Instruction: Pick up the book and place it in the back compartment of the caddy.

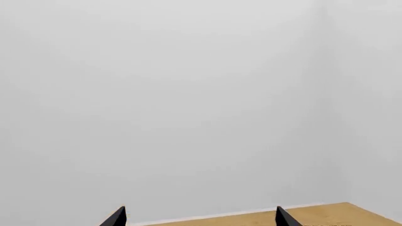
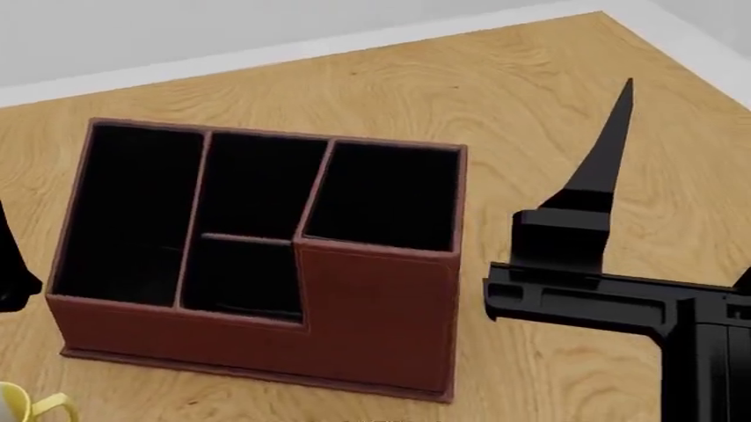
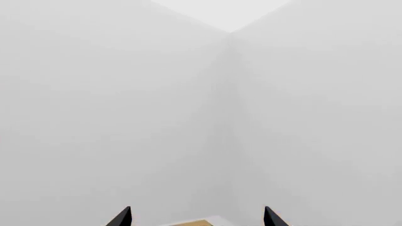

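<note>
The book is nowhere in my pictures, so I cannot tell where it lies; the caddy (image 2: 352, 308) stands on the wooden tabletop (image 2: 505, 79) before me, its black compartments showing nothing inside. A yellow-handled mug (image 2: 24, 406) peeks in by its near left corner. My right pincer (image 3: 196, 217) and left pincer (image 1: 199, 217) are both spread, pinching nothing and facing pale walls (image 1: 188, 94).
</note>
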You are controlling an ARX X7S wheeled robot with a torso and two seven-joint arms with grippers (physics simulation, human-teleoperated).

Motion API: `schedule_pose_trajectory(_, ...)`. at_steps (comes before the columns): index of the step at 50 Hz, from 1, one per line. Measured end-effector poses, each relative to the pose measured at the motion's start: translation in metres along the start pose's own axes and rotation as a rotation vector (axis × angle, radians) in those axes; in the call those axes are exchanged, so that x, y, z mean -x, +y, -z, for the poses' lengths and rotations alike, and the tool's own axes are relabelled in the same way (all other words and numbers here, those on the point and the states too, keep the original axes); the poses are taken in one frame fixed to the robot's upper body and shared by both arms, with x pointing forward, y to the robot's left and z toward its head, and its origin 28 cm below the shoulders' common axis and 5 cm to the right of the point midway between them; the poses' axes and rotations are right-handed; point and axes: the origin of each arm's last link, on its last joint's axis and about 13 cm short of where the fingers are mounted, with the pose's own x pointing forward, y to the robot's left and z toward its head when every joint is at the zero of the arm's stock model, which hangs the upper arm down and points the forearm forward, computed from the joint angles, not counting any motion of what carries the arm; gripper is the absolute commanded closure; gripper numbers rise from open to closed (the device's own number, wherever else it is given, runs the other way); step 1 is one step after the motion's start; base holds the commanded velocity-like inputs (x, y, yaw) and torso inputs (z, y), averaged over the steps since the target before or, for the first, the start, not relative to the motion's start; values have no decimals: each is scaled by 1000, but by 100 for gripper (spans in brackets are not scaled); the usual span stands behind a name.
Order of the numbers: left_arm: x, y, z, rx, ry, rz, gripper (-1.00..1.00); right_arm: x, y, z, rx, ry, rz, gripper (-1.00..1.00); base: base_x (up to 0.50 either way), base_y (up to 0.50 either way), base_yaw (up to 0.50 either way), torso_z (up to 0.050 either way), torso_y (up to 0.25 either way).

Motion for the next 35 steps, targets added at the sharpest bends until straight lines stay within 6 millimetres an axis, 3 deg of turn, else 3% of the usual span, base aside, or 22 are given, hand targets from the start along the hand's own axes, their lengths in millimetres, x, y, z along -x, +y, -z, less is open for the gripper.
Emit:
schedule_pose_trajectory(5, 0, 0, 0, 0, 0, 1, -100, 0, 0, 0, 0, -1, -2, -100, 0, 0, -475, 0, 0)
schedule_pose_trajectory(14, 0, 0, 0, -1, 1, 3, -100, 0, 0, -1, 6, -2, 7, -100, 16, -7, 0, 0, 0)
schedule_pose_trajectory(32, 0, 0, 0, -2, 1, 7, -100, 0, 1, -2, 45, 1, 12, -100, 545, 130, 0, 0, 0)
schedule_pose_trajectory(35, 0, 1, 0, -5, -2, 1, -100, 1, 2, -2, 34, -3, 4, -100, 53, -20, 0, 0, 4)
